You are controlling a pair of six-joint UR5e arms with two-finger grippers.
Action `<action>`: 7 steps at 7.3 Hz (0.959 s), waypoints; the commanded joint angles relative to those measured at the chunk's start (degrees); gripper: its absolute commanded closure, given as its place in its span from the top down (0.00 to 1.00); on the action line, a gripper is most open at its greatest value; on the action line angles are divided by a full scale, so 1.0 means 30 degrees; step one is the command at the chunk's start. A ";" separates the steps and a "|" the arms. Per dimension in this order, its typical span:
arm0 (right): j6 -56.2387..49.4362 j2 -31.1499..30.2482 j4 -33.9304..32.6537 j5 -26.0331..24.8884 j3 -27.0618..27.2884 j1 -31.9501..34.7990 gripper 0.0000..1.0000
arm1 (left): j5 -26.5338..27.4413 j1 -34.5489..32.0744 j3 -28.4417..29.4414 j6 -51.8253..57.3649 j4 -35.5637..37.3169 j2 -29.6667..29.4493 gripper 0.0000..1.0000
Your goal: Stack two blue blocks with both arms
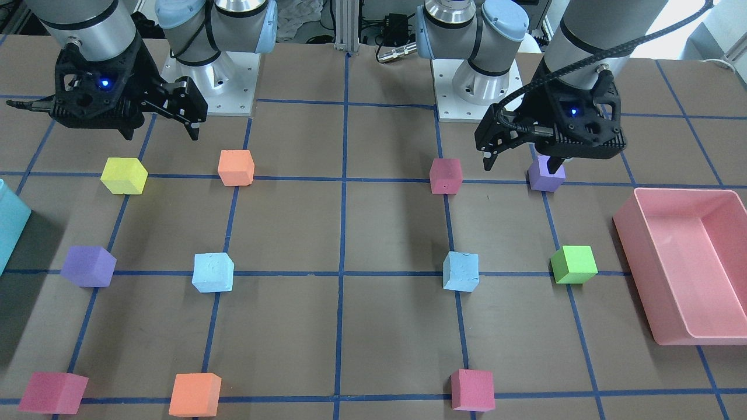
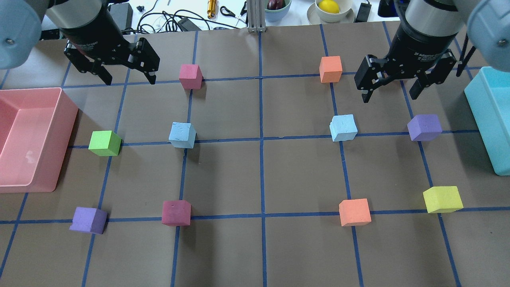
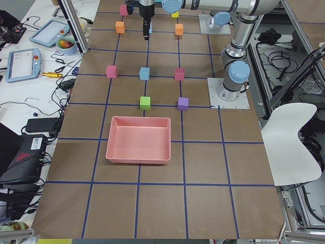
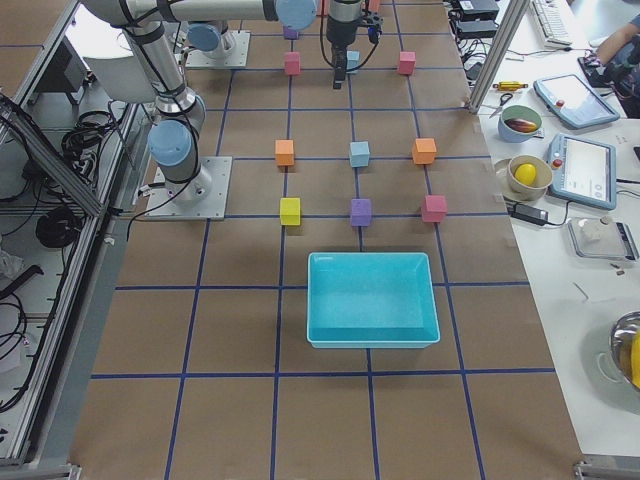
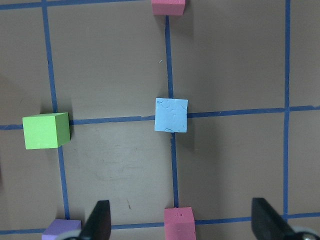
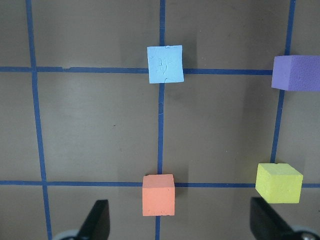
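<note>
Two pale blue blocks sit apart on the brown table. The left blue block (image 2: 182, 135) lies on a tape crossing and shows in the left wrist view (image 5: 171, 115). The right blue block (image 2: 343, 127) shows in the right wrist view (image 6: 165, 63). My left gripper (image 2: 129, 81) hangs open and empty above the far left of the table, beyond its block. My right gripper (image 2: 389, 97) hangs open and empty above the far right, beyond and to the right of its block. Both blocks stand free and untouched.
A pink bin (image 2: 65, 131) stands at the left edge and a teal bin (image 2: 484, 119) at the right edge. Around the blue blocks lie a green cube (image 2: 104, 143), purple cubes (image 2: 424, 127), pink cubes (image 2: 190, 76), orange cubes (image 2: 330, 69) and a yellow cube (image 2: 442, 199).
</note>
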 commanded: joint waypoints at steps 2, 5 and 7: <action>-0.0060 0.0001 -0.0028 -0.0089 0.0060 0.0000 1.00 | -0.0081 -0.0026 -0.0398 -0.0018 0.0133 -0.0028 1.00; 0.0056 0.0088 -0.0231 -0.0147 0.0089 0.0000 1.00 | -0.0083 0.0062 -0.3375 0.0186 0.4302 -0.1430 1.00; 0.0058 0.1862 -0.0436 -0.0177 0.0759 -0.0116 1.00 | -0.0083 -0.0142 -0.6014 0.0128 0.8060 -0.2105 1.00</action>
